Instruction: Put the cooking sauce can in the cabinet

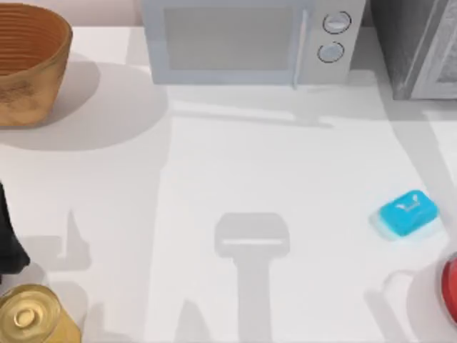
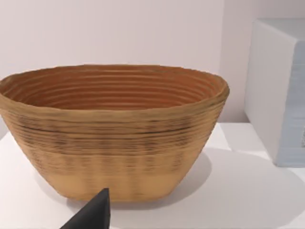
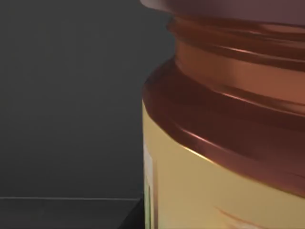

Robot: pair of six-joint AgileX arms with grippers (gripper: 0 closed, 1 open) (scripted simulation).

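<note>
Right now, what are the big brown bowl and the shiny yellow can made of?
The bowl looks like a woven basket, maybe wicker or coiled fibre: matt, with ridged rings round its walls. The can looks like metal: glossy gold, with a ringed lid that glints.

The cooking sauce can [image 3: 228,143] stands upright, seen close in the right wrist view: a maroon-brown ridged top above a yellow label, dark grey surfaces around it. The grey cabinet [image 1: 418,46] sits at the table's back right corner.
</note>
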